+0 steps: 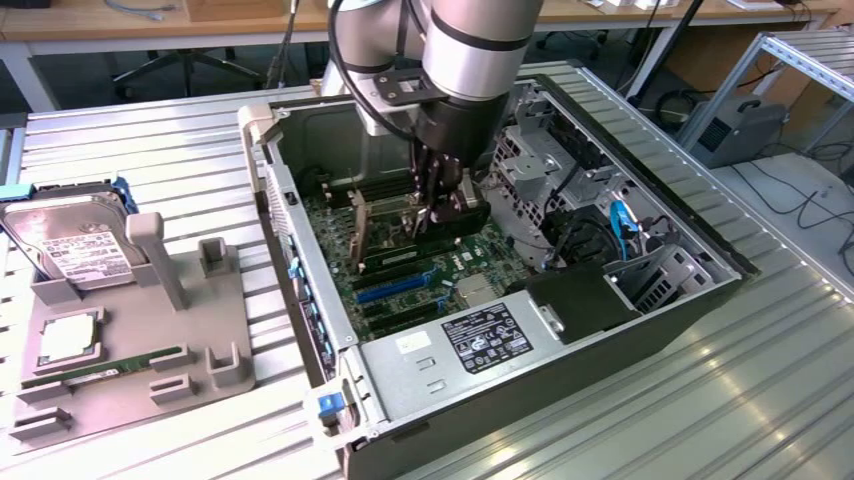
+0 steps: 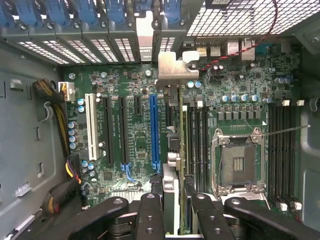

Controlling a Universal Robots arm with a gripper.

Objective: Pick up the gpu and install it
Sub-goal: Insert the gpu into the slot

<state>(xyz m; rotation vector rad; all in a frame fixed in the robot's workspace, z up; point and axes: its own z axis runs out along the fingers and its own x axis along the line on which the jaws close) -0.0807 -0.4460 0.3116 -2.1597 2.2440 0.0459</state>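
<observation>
Fingertips (image 2: 150, 202) pinched narrow on the gpu (image 2: 173, 150), one each side of the card, so my gripper (image 2: 174, 205) is clamped on it. From the wrist view the card is edge-on: thin, dark, w/ a silver metal bracket at the far end, up by the case's rear slot covers. It hangs over the mobo (image 2: 135, 150), just beside the blue slot (image 2: 155, 130), on the side twd the CPU socket (image 2: 237, 162). Can't tell if its lower edge touches the board.

In the exterior view my arm (image 1: 474, 40) drops from above into the open PC case (image 1: 534, 400), wrist approx vertical, fingers pointing down at the board.

Counts:
- On the board: 1 gpu, 1 blue slot, 1 white slot (image 2: 91, 125), 1 socket. Between the white and blue slots: 2 long black slots + 1 short one.
- On the exterior view's left: 1 grey holder (image 1: 200, 350) w/ 1 hard drive (image 1: 74, 245), 1 CPU chip (image 1: 67, 340), 1 memory stick (image 1: 120, 365).
</observation>
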